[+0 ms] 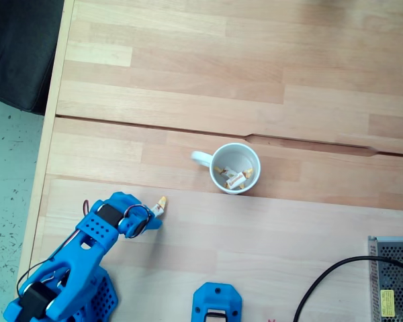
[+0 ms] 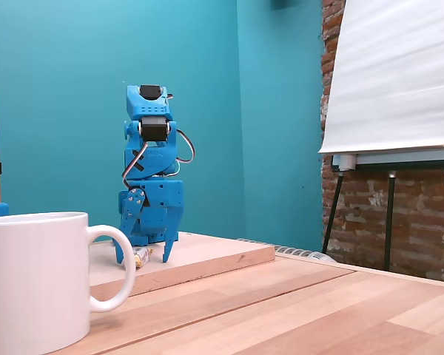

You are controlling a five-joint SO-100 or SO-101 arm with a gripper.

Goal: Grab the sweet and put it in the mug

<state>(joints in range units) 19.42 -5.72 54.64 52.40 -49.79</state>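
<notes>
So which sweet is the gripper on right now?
The lone sweet outside the mug, at the gripper's tip; the other sweets lie inside the mug.

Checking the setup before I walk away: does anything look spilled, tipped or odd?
Nothing stands out. The mug stands upright on the table with several sweets inside it, and the gripper is at one sweet on the table.

Mug (image 2: pixel 33 285): white, near left, handle (image 2: pixel 117 268) facing right, standing on the wooden tabletop (image 2: pixel 281 310)
End effector (image 2: pixel 142 257): blue, pointing down; fingers part open at the sweet (image 2: pixel 140 258)
Background: teal wall; flip chart (image 2: pixel 392 81); brick
</notes>
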